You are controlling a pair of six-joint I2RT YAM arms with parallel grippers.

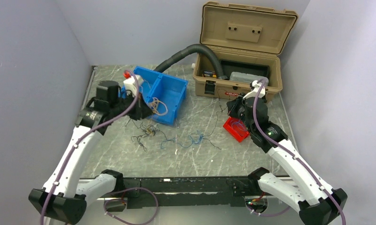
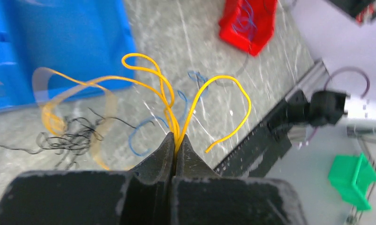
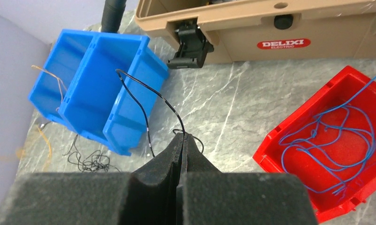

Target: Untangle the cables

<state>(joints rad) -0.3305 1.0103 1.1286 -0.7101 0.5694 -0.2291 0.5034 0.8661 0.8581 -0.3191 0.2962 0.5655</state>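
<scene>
**Me:** Left gripper (image 2: 176,138) is pinched together on a bunch of yellow wires (image 2: 163,89), which fan up from the pads in springy loops. Right gripper (image 3: 183,137) is closed too, nipping a single black wire (image 3: 165,102).

**Spotter:** Where does the rest lie?

**Me:** On the table (image 1: 251,159), between the arms. There is a black knot (image 1: 144,133) near the blue bin (image 1: 172,89), with loose blue strands (image 1: 193,139) to its right. More blue wires (image 3: 338,136) sit in the red tray (image 3: 289,140).

**Spotter:** What worries you?

**Me:** Mostly the yellow ones. They look stiff and curled, so when I let go, a loop could hook the bin wall. It could also cling to a pad and come away with me. The black wire is hair-thin and held by very little, so I judge a quick swing could slide it out. Its hanging end could also catch the knot and drag it.

**Spotter:** Does the overhead camera help?

**Me:** For layout, yes. It shows my left arm at the bin, my right arm by the tray, and the whole scatter between them. But from there I can barely make out the held strands. Only the wrist cameras show each clamp, and only the right wrist shows clearly what the tray holds.
</scene>
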